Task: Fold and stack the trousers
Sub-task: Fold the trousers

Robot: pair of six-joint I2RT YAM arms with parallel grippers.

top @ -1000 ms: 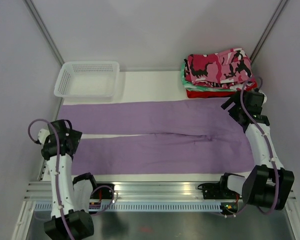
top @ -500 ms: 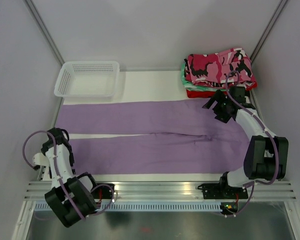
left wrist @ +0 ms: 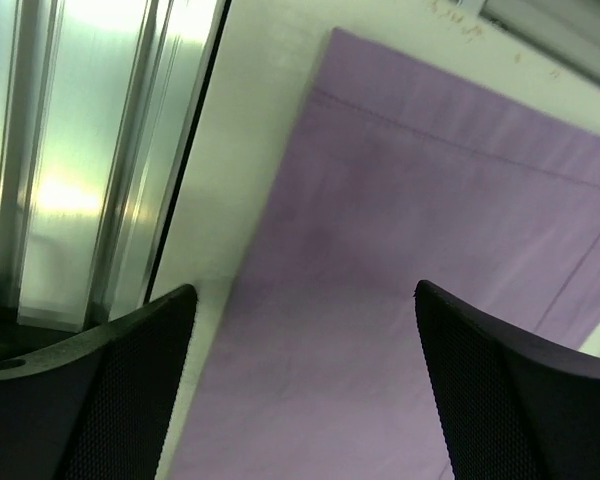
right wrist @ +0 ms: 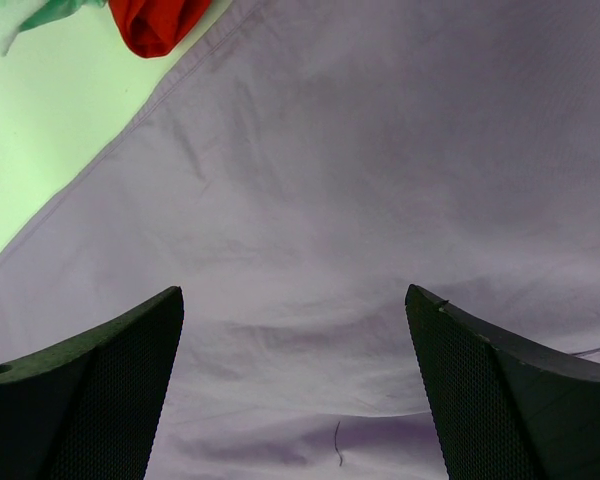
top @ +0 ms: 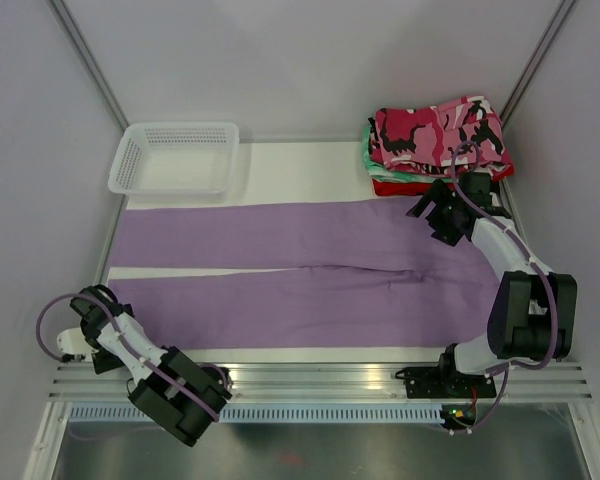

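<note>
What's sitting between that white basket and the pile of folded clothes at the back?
Nothing. The top view shows only bare white table between the white basket and the folded pile topped by the camouflage trousers.

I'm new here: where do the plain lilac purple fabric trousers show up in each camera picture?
Top external: the lilac purple trousers lie spread flat across the middle.
Left wrist: one leg's end fills the right and bottom.
Right wrist: their fabric fills nearly the whole picture.
Shared landmark: the white tabletop, bare beside the fabric in every view.
</note>
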